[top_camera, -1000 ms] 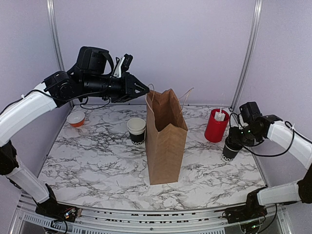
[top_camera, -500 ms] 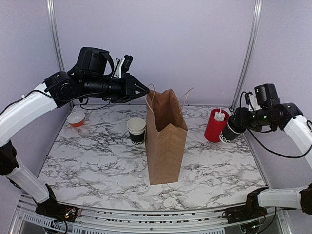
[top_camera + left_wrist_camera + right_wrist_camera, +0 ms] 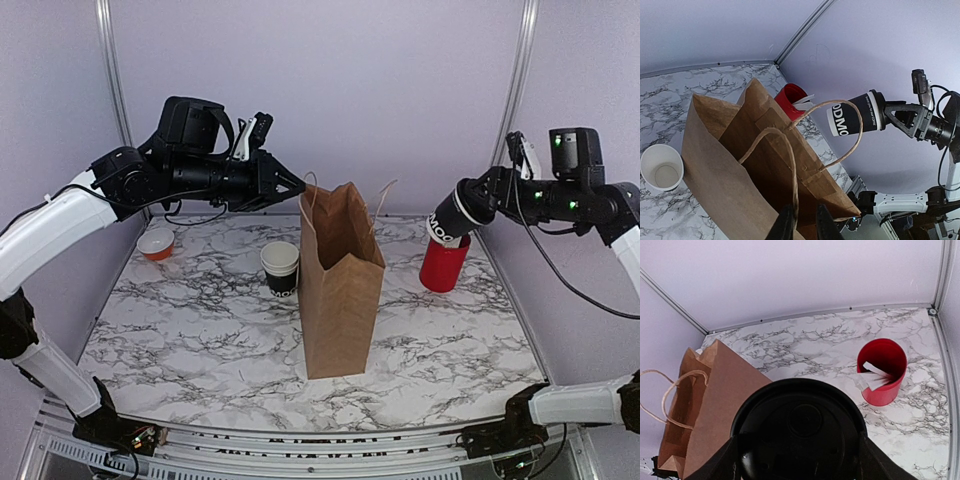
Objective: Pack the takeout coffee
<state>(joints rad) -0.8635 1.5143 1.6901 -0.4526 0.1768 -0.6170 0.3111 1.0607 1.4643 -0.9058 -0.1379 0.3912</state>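
Note:
The takeout coffee (image 3: pixel 449 218), a black cup with white lettering and a black lid, hangs tilted on its side in the air above the red cylinder, to the right of the bag. My right gripper (image 3: pixel 468 203) is shut on it near its lid end. In the right wrist view the lid (image 3: pixel 797 432) fills the space between the fingers (image 3: pixel 730 455). The brown paper bag (image 3: pixel 340 290) stands open mid-table. My left gripper (image 3: pixel 298 184) is at the bag's upper left corner, partly open around one twine handle (image 3: pixel 792 165), which runs between its fingers (image 3: pixel 785 225). The left wrist view shows the coffee (image 3: pixel 855 116) beyond the bag's mouth.
A red cylinder (image 3: pixel 443 262) holding white packets stands right of the bag, under the coffee. A lidless white-rimmed black cup (image 3: pixel 280 268) sits left of the bag. A small orange-and-white bowl (image 3: pixel 156 244) lies at the far left. Frame posts and walls close in the sides.
My right arm has lifted the coffee off the table at the right and carried it up and left to above the red cylinder. The left arm stays put.

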